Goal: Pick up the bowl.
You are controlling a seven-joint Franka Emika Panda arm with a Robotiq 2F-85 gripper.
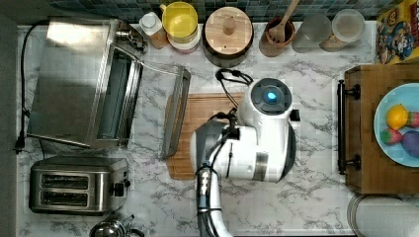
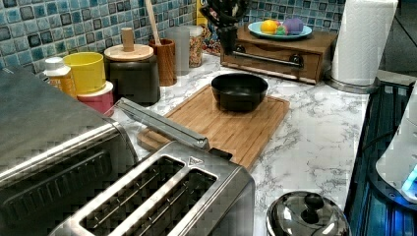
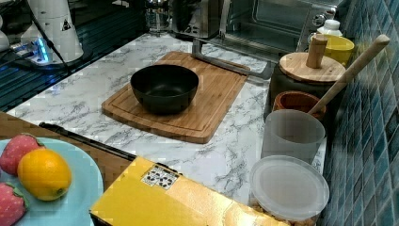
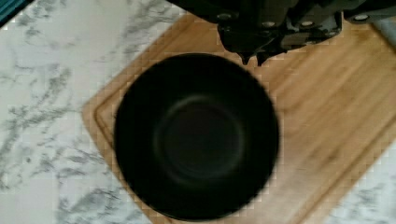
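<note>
The black bowl (image 2: pixel 239 91) (image 3: pixel 164 87) stands upright and empty on a bamboo cutting board (image 2: pixel 231 128) (image 3: pixel 214 101) on the marble counter. In the wrist view the bowl (image 4: pixel 196 135) lies directly below the camera, and my gripper (image 4: pixel 252 58) hangs over its rim with the two fingertips close together, holding nothing. In the left view my gripper (image 2: pixel 227 43) is a dark shape well above the bowl and apart from it. In the top view the white arm (image 1: pixel 262 133) covers the bowl's place on the board (image 1: pixel 197 113).
A toaster oven (image 1: pixel 84 84) with its door (image 1: pixel 175 111) open reaches over the board's edge. Behind the board stand a wooden-lidded jar (image 1: pixel 228 32), a yellow cup (image 1: pixel 180 19) and a utensil pot (image 1: pixel 279 32). A wooden box (image 1: pixel 365 133) carries a blue fruit plate (image 1: pixel 383 113).
</note>
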